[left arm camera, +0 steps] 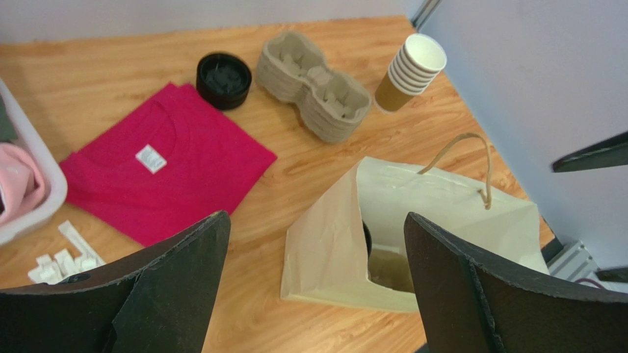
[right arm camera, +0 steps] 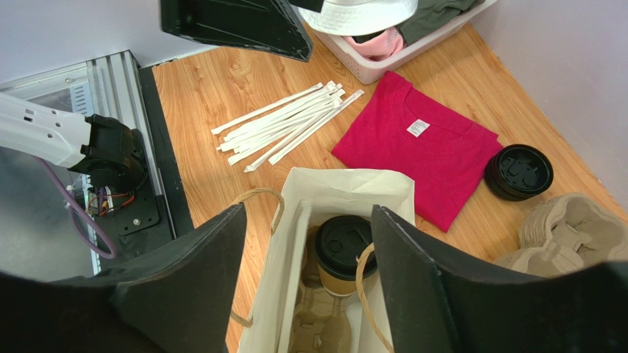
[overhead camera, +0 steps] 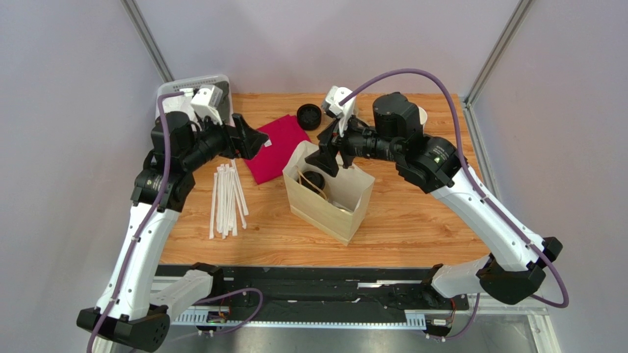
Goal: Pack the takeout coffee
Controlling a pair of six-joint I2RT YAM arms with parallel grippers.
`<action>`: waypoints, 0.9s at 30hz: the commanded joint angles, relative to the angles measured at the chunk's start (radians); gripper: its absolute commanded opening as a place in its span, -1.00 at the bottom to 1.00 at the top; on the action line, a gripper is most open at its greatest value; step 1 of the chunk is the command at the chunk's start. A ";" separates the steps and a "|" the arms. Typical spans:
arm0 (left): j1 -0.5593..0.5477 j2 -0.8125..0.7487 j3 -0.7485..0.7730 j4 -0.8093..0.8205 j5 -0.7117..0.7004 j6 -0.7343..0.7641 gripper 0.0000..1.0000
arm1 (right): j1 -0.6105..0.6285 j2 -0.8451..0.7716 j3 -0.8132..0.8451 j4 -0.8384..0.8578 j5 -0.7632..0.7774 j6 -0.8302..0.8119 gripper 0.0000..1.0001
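Note:
The takeout coffee (right arm camera: pixel 343 254), a brown kraft cup with a black lid, stands inside the open paper bag (right arm camera: pixel 346 187) on a cardboard cup carrier (right arm camera: pixel 324 323). In the top view the coffee's lid (overhead camera: pixel 315 179) shows in the bag (overhead camera: pixel 328 202) at mid-table. My right gripper (right arm camera: pixel 309 276) hovers open and empty just above the bag's mouth (overhead camera: pixel 324 160). My left gripper (left arm camera: pixel 317 287) is open and empty, held above the table left of the bag (left arm camera: pixel 413 220), near the red shirt (overhead camera: pixel 247 143).
A folded red shirt (overhead camera: pixel 276 147), loose black lids (overhead camera: pixel 309 116), a stack of cup carriers (left arm camera: pixel 313 84), a stack of lidless cups (left arm camera: pixel 409 70), wrapped straws (overhead camera: pixel 227 198) and a white bin of clothes (right arm camera: pixel 383 44) lie around the bag.

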 commanded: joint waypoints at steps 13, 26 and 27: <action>0.051 0.339 0.450 -0.589 -0.006 0.308 0.97 | -0.215 -0.091 0.054 0.007 0.142 0.002 0.82; 0.071 0.577 0.527 -0.637 0.008 0.394 0.98 | -0.663 -0.226 -0.292 -0.059 0.092 0.088 0.94; 0.071 0.583 0.512 -0.617 -0.003 0.404 0.98 | -0.677 -0.235 -0.314 -0.059 0.094 0.077 0.94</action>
